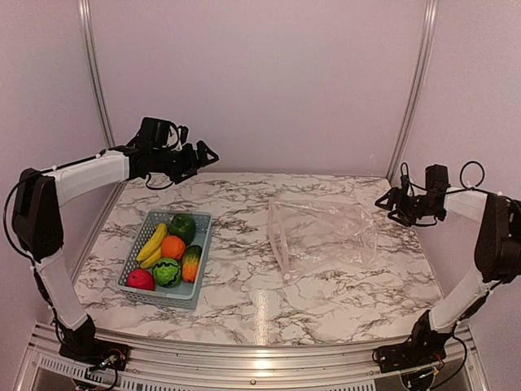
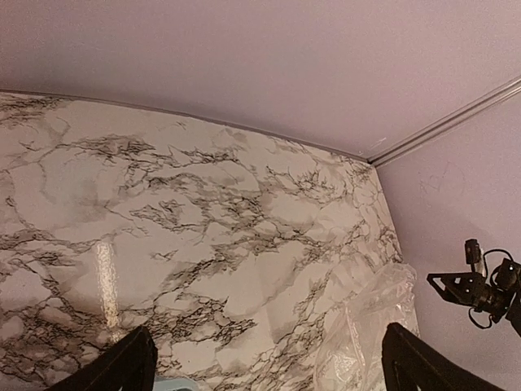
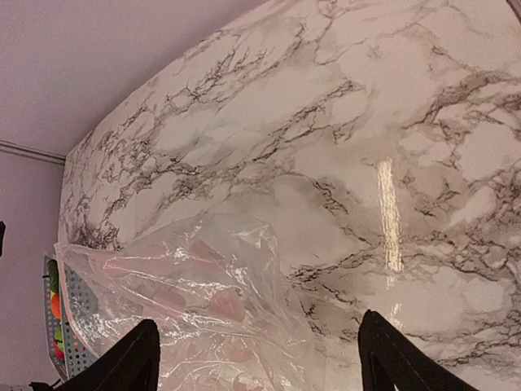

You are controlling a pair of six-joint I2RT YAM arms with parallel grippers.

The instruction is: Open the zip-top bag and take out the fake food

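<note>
Left gripper: jaws spread wide at the bottom of its wrist view, holding nothing; in the top view it hangs at upper left, above the desk.
Right gripper: jaws also spread wide and holding nothing, at the right edge of the top view, just beside the bag's far right corner.
Zip-top bag: flat on the desk, right of centre; I cannot tell whether the zip is sealed.
Fake food: packed in the light blue basket, lower left, well apart from the bag.
</note>
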